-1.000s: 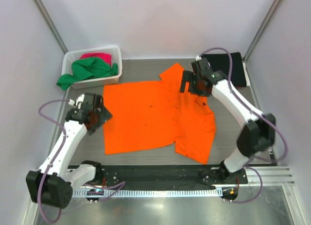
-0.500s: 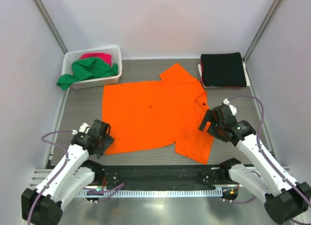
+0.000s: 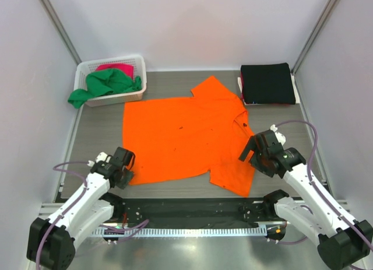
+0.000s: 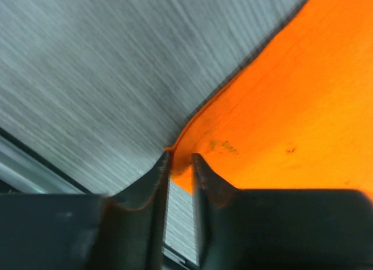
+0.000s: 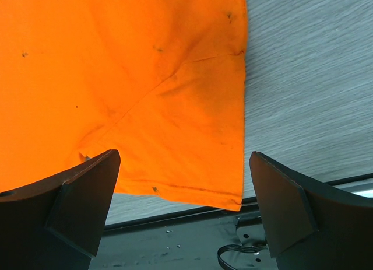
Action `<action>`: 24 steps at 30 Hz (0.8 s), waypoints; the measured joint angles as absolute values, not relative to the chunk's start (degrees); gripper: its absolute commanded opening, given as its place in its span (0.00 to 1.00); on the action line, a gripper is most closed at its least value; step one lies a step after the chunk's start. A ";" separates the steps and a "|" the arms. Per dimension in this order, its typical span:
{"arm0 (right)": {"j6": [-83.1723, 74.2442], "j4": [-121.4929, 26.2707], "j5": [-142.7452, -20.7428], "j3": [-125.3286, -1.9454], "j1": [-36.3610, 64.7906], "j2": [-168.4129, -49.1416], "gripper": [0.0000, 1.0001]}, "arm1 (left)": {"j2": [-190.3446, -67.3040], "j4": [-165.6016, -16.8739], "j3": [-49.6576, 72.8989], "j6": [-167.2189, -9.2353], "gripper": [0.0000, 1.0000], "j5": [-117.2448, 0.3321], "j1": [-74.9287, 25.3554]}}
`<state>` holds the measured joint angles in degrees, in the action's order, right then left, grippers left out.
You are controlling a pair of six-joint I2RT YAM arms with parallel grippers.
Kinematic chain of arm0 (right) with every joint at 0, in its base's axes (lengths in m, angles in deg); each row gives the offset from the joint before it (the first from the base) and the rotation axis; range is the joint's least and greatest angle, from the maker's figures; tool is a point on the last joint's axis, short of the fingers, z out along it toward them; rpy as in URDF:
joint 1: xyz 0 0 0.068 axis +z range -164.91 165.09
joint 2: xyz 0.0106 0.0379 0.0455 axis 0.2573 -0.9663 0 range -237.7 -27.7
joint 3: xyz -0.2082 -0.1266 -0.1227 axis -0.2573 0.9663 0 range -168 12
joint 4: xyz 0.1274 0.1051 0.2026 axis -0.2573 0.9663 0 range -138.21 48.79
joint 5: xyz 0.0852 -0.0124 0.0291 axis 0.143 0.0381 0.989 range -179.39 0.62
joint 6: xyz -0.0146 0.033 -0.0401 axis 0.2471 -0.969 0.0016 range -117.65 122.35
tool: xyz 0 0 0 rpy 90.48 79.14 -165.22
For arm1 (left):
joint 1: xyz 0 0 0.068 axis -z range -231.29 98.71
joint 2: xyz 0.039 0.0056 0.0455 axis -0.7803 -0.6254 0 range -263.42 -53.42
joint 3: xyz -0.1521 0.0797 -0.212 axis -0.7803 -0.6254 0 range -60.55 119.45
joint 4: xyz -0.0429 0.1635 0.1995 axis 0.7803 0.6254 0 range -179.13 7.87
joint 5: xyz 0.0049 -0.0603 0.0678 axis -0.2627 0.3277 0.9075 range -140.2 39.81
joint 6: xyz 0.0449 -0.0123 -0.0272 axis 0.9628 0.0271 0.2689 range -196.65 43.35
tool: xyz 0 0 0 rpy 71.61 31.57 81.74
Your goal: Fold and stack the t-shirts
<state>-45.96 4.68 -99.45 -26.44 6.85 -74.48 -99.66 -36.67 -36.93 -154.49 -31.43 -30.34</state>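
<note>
The orange t-shirt [image 3: 180, 139] lies spread flat on the grey table, collar toward the right. My left gripper [image 3: 127, 175] sits low at its near-left corner. In the left wrist view the fingers [image 4: 158, 182] stand close together, pinching that corner of the orange cloth [image 4: 291, 95] between their tips [image 4: 180, 159]. My right gripper [image 3: 252, 156] hovers wide open over the near-right sleeve [image 5: 116, 77], and nothing is between its fingers [image 5: 183, 156]. A folded black t-shirt [image 3: 267, 83] rests at the back right. Green [image 3: 108, 83] and pink [image 3: 116, 67] t-shirts lie crumpled in the basket.
The white lattice basket [image 3: 125, 97] stands at the back left, with the green cloth spilling over its left side. The black base rail [image 3: 186, 211] runs along the table's near edge, just below the orange sleeve's hem. Grey walls enclose both sides.
Both arms came down to the shirt's near edge. The left gripper's jaws narrowed onto the near-left corner. The right gripper stayed wide open.
</note>
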 measured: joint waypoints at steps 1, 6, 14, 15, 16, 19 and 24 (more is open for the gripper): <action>-46.12 4.70 -99.34 -26.29 6.87 -74.50 0.99 | -99.66 -37.06 -36.93 -154.53 0.14 -31.10 -30.34; -48.35 4.76 -98.88 -25.26 11.06 -76.45 1.00 | -99.68 -39.81 -38.02 -154.23 0.00 -30.60 -30.34; -59.69 3.91 -99.82 -20.69 29.93 -81.65 0.86 | -99.66 -44.38 -38.92 -153.92 0.00 -30.25 -30.34; -61.66 3.45 -100.19 -19.77 31.87 -81.85 0.85 | -99.66 -44.75 -39.01 -153.88 0.00 -30.25 -30.34; -63.43 3.28 -100.54 -18.90 33.32 -81.85 0.84 | -99.59 -45.10 -39.12 -153.77 0.00 -30.23 -30.34; -67.80 2.86 -101.59 -16.80 35.96 -81.67 0.68 | -99.00 -46.00 -39.51 -153.57 0.00 -30.23 -30.34; -73.66 1.35 -103.47 -14.02 36.44 -81.06 0.59 | -98.21 -46.61 -40.10 -152.94 0.00 -30.23 -30.34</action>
<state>-73.66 1.35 -103.47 -14.02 36.44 -81.06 -98.21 -46.61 -40.10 -152.94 -30.23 -30.34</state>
